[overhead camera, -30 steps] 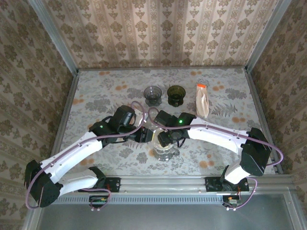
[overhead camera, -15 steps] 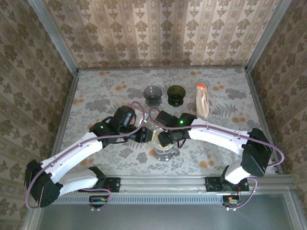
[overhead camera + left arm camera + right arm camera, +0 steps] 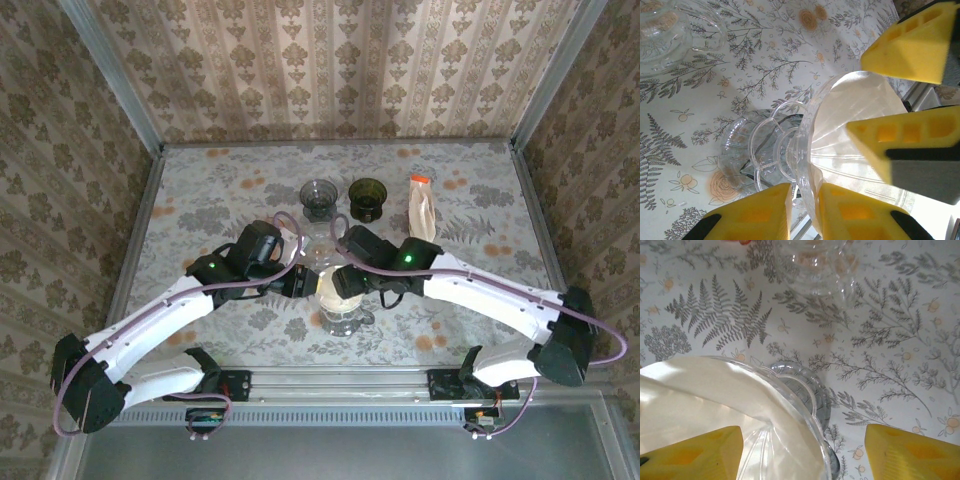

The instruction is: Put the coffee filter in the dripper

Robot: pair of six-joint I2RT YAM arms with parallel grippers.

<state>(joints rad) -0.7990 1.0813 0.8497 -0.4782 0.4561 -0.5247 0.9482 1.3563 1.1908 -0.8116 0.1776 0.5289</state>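
The right arm (image 3: 480, 295) has swung outward; its spread right gripper (image 3: 803, 440) hangs just above the paper filter (image 3: 700, 405) in the glass dripper (image 3: 343, 318), whose rim the left gripper (image 3: 805, 215) pinches.

Clear glass dripper (image 3: 343, 318) is standing upright on tbl (image 3: 220, 190), near-centre front; ribbed cone w/ scalloped base. White paper coffee filter (image 3: 336, 288) is sitting inside the cone, opened out, lying against the inner wall up to approx the rim.
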